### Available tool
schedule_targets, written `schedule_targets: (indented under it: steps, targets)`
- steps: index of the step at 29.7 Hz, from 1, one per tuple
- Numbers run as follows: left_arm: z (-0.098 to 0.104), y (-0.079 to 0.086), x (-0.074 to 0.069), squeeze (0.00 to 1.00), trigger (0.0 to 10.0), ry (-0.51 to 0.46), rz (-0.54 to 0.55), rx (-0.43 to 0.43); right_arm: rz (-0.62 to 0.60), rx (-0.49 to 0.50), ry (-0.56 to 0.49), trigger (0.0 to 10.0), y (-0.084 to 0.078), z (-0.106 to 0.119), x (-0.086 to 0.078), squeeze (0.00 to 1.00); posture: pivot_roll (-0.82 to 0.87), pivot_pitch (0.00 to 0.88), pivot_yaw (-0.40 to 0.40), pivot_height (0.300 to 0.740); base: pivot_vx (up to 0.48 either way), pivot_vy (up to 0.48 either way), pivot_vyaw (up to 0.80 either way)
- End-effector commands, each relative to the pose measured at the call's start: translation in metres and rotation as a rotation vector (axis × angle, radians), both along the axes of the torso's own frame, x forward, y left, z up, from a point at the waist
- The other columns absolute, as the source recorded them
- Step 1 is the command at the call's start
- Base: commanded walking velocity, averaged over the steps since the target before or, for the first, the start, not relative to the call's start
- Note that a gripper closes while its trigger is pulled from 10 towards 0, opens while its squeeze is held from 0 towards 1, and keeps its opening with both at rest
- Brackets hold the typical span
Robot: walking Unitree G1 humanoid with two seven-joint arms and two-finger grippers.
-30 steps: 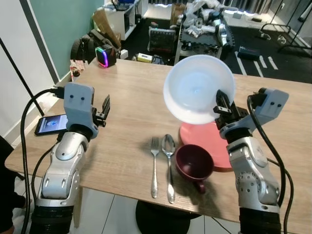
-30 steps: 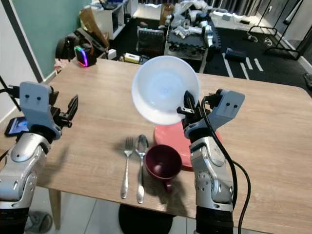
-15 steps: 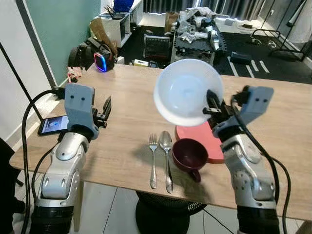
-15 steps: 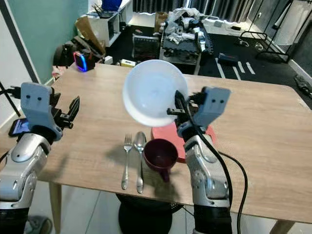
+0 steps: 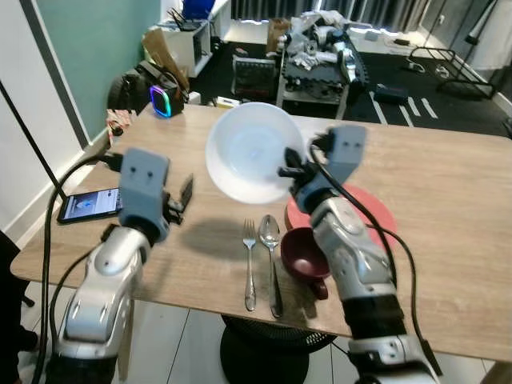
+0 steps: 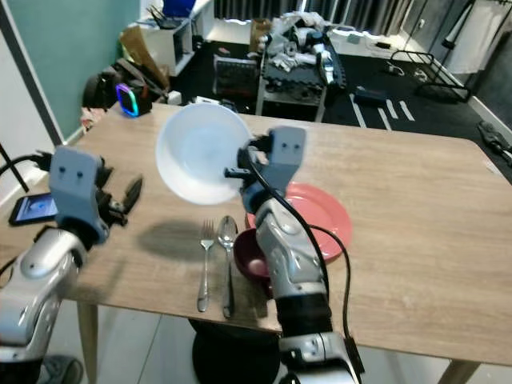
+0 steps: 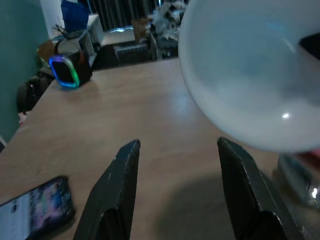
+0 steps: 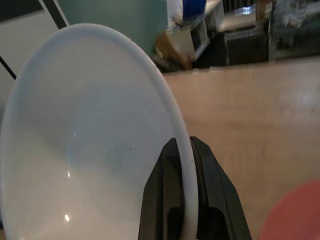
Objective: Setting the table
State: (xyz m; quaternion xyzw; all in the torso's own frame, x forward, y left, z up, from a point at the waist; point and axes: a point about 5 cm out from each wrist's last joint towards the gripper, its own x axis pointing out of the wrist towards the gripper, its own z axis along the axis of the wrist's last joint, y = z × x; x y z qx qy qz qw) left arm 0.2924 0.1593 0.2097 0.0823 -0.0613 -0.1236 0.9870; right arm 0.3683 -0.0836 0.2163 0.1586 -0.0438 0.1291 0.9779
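My right gripper (image 5: 288,170) is shut on the rim of a white bowl (image 5: 252,152) and holds it tilted in the air, above the table to the left of the red plate (image 5: 370,210). In the right wrist view both fingers (image 8: 165,180) pinch the bowl's edge (image 8: 90,150). A maroon mug (image 5: 304,252) stands at the plate's near left edge. To the mug's left lie a spoon (image 5: 272,260) and a fork (image 5: 250,268), side by side. My left gripper (image 5: 186,196) hovers open over the table's left part, with nothing between its fingers (image 7: 122,170).
A phone (image 5: 88,204) lies near the wooden table's (image 5: 456,256) left edge. A glowing speaker (image 5: 162,102) stands at the far left corner. Beyond the table are shelves, bags and a cluttered cart (image 5: 320,48). The table's right half is bare.
My right arm has swung the bowl leftward, off the plate and toward the table's middle. The plate now shows uncovered. The left arm has shifted slightly to the right.
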Motion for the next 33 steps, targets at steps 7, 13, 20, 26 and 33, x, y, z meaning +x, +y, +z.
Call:
schedule_targets:
  steps: [7,13,20,26,33]
  targets:
    - [0.003,0.024,-0.019,0.00,10.0,0.031,0.020,0.061,-0.069,0.048,0.086,10.0,-0.001,-0.010,0.010,0.00,0.19,0.069,0.004,0.740,0.000,0.000,0.00]
    - [0.005,0.026,-0.024,0.00,10.0,0.034,0.036,0.077,-0.126,0.087,0.117,10.0,0.004,-0.013,0.017,0.00,0.23,0.088,-0.011,0.740,0.000,0.000,0.00]
    - [0.007,0.021,-0.032,0.00,10.0,0.035,0.048,0.084,-0.130,0.061,0.075,10.0,0.025,-0.008,0.018,0.00,0.30,0.108,-0.039,0.740,0.000,0.000,0.00]
    - [0.008,0.022,-0.039,0.00,10.0,0.048,0.067,0.086,-0.209,-0.041,0.015,10.0,0.029,-0.005,0.020,0.00,0.32,0.112,-0.051,0.740,0.000,0.000,0.00]
    - [0.007,0.020,-0.041,0.00,10.0,0.062,0.073,0.083,-0.288,-0.116,-0.022,10.0,0.016,-0.003,0.026,0.00,0.31,0.108,-0.052,0.740,0.000,0.000,0.00]
